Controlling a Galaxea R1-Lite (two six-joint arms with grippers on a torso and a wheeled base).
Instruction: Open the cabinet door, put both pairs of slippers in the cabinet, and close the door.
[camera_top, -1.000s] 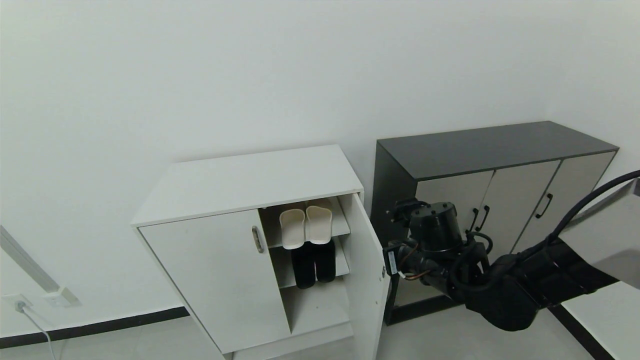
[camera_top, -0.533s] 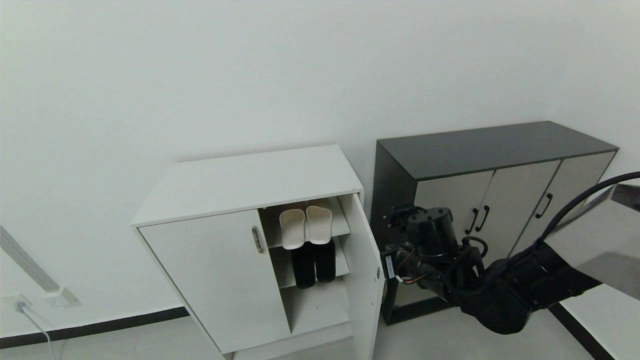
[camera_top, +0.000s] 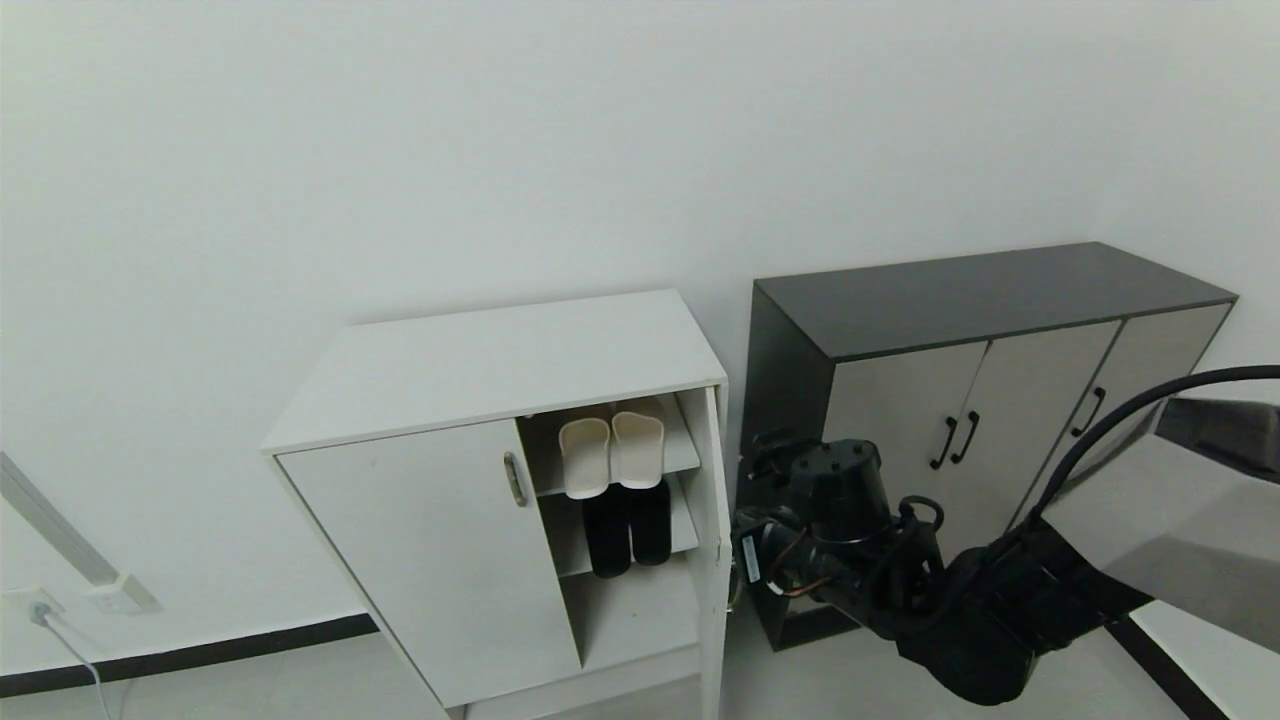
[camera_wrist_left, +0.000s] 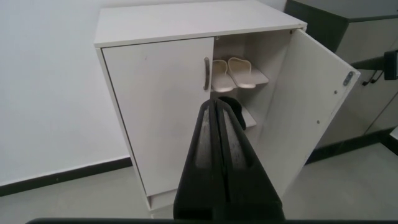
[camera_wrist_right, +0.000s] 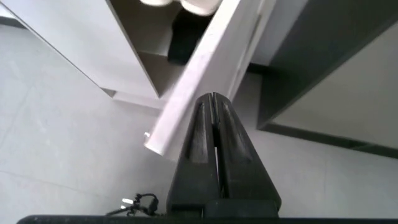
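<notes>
- The right gripper (camera_wrist_right: 213, 96) has its fingers pressed flat together with nothing between them. The tips lie against the outer face of the cabinet door (camera_wrist_right: 205, 74). A closed pair probably serves as a blunt pusher here, since swinging a panel needs no grasp.
- The left gripper (camera_wrist_left: 214, 102) is likewise clenched and empty. It hovers on the near side of the cabinet (camera_top: 500, 365), well apart from it and clear of the door's swing.
- The cabinet door stands out toward the near side, seen edge-on in the head view, so the opening is not yet covered.
- Inside, the white slippers (camera_top: 612, 452) sit side by side on the upper shelf. The black slippers (camera_top: 628, 530) are on the shelf just below. Both pairs being stowed, only the closing looks left.
- The left door (camera_top: 430, 540) is closed.
- A dark cabinet (camera_top: 980, 290) stands just right of the arm, leaving it little room.
</notes>
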